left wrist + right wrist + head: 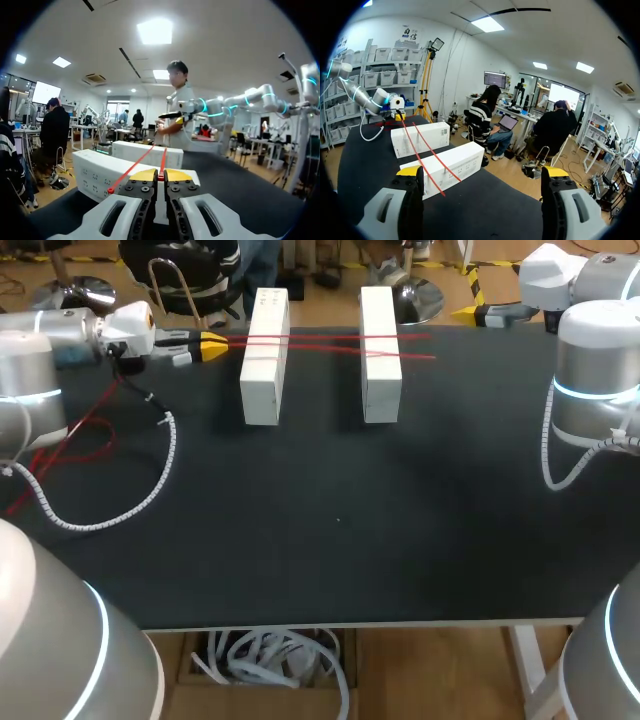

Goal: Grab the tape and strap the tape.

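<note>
Two white boxes (265,360) (380,355) lie side by side at the back of the black table (330,520). A red tape (330,340) runs in two strands across their tops. My left gripper (208,345) sits just left of the left box, shut on the tape's end (161,176); in its wrist view the strands (135,165) lead away over both boxes (100,172). My right gripper (482,312) hovers at the table's far right, wide open and holding nothing (482,175), with the boxes (447,165) and the tape (422,162) ahead of it.
A loose length of red tape (75,445) trails over the table's left edge under my left arm. A white spiral cable (150,490) hangs in a loop from my left arm. My left arm (375,97) shows beyond the boxes in the right wrist view.
</note>
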Action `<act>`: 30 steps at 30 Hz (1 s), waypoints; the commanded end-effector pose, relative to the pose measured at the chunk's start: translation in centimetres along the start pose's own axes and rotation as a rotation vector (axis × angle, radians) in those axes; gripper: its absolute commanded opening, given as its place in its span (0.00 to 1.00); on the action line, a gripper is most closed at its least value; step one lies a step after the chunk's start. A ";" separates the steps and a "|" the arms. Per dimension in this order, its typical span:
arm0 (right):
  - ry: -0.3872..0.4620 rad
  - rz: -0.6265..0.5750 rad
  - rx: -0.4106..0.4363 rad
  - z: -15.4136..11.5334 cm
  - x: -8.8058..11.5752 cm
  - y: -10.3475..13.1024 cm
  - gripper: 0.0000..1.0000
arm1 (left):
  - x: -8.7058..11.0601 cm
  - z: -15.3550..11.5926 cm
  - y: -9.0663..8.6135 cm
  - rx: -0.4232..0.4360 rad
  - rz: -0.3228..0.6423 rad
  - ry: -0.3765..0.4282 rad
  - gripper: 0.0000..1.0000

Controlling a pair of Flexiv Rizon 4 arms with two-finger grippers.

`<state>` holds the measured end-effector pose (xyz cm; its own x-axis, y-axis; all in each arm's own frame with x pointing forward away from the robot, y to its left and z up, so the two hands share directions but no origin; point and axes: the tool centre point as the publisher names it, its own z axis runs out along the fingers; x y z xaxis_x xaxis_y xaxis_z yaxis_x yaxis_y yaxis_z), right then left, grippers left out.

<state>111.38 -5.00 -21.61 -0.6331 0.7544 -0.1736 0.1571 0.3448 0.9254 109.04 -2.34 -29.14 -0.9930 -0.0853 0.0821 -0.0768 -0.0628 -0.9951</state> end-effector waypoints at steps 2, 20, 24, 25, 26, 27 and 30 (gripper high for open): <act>0.000 0.000 0.000 0.0 0.0 0.0 1.00 | 0.4 0.1 -2.4 0.052 -0.009 -0.026 0.00; 0.000 0.000 0.000 0.0 0.0 0.0 1.00 | 1.6 4.3 -9.7 0.252 -0.082 0.017 0.00; 0.000 0.000 0.000 0.0 0.0 0.0 1.00 | 1.7 5.0 -10.9 0.295 -0.112 0.022 0.00; 0.000 0.000 0.000 0.0 0.0 0.0 1.00 | 1.6 5.0 -11.2 0.300 -0.116 0.018 0.00; 0.000 0.000 0.000 0.0 0.0 0.0 1.00 | 1.6 5.1 -11.4 0.304 -0.117 0.014 0.00; 0.000 0.000 0.000 0.0 0.0 0.0 1.00 | 1.5 5.0 -11.7 0.305 -0.116 -0.006 0.00; 0.000 0.000 0.000 0.0 0.0 0.0 1.00 | 1.5 5.0 -11.7 0.305 -0.116 -0.006 0.00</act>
<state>111.38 -5.00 -21.61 -0.6331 0.7544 -0.1736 0.1571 0.3448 0.9254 109.25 -6.65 -17.29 -0.9798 -0.0551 0.1924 -0.1590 -0.3697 -0.9154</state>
